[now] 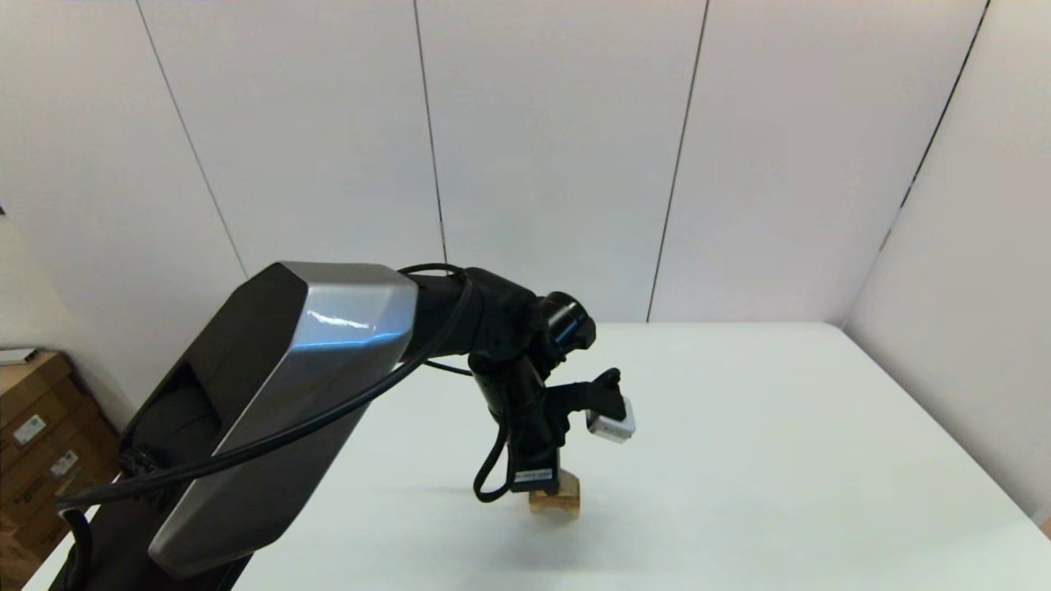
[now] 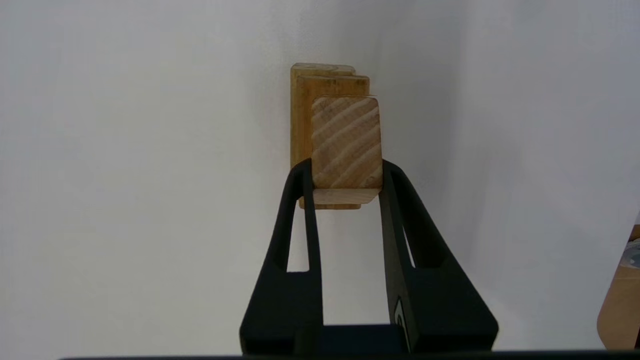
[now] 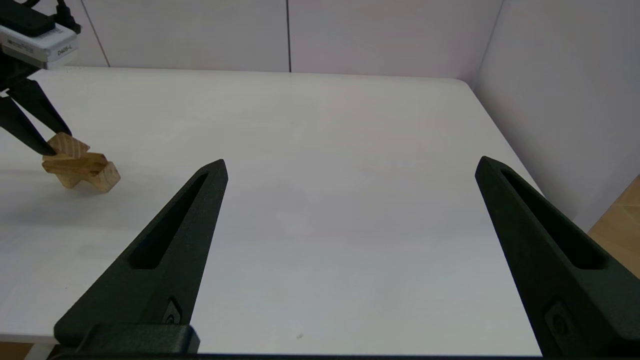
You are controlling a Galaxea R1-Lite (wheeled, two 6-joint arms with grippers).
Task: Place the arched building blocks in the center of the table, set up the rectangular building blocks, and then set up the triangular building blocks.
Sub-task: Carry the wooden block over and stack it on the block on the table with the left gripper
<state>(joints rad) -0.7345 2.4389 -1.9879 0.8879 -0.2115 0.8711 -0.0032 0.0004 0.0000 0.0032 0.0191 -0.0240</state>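
The white table (image 1: 780, 460) lies bare across the right and far parts of the head view, with broad open room between the block pile and its right edge and far rim. Pale wall panels (image 1: 558, 148) close in behind and on the right; cardboard boxes (image 1: 37, 427) sit at the lower left of the frame, off the table.

The left arm (image 1: 296, 394) crosses from lower left toward the middle, its wrist bent downward, and the left gripper (image 2: 346, 172) points down at the pile near the lower middle of the frame. Its two black fingers (image 2: 300, 200) are closed to a narrow span on the sides of the triangular block (image 2: 346, 142), which sits on top. Beneath it lies the rectangular slab (image 2: 300, 120), and under that the arched block (image 3: 102, 177) rests on the table, seen at the left edge of the right wrist view.

The right gripper (image 3: 350, 170) hangs above bare tabletop, well apart from the pile, its fingers spread wide with nothing between them.
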